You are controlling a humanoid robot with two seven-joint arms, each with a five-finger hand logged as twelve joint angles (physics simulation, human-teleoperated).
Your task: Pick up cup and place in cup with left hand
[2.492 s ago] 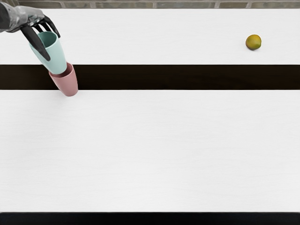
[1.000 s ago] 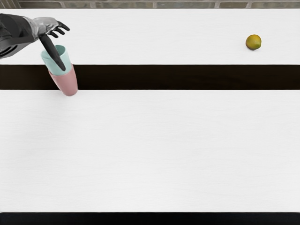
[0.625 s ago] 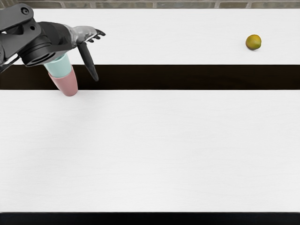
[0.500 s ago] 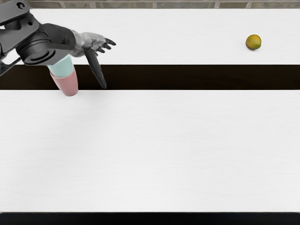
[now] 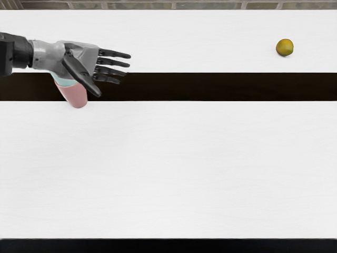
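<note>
Where the left hand stretches in over the upper left of the table, a pale mint-green cup shows beneath it, seated inside a dusty-pink cup. Only a small part of the mint-green cup can be seen, a smooth, plain, light band between the underside of the hand and the pink rim; its own rim and mouth are hidden behind the hand and wrist. Its visible left side slopes inward as it goes down into the other cup. The dusty-pink cup shows more of itself: a muted rose colour, smooth and softly shaded, with a thin, lighter rim curving around the mint-green wall and a body that narrows to a rounded base. The pair slants in the view, upper end to the left, though whether it really leans cannot be told from this angle.

The left hand is wide open and grasps nothing. Its four dark fingers fan out toward the right, slightly apart from one another, and the thumb angles down and to the right, its tip ending just beside the dusty-pink cup as seen from here. Whether any part of the hand touches the mint-green cup is unclear.

Well apart from the cups, a round yellow-green fruit rests on the far right of the white tabletop.
</note>
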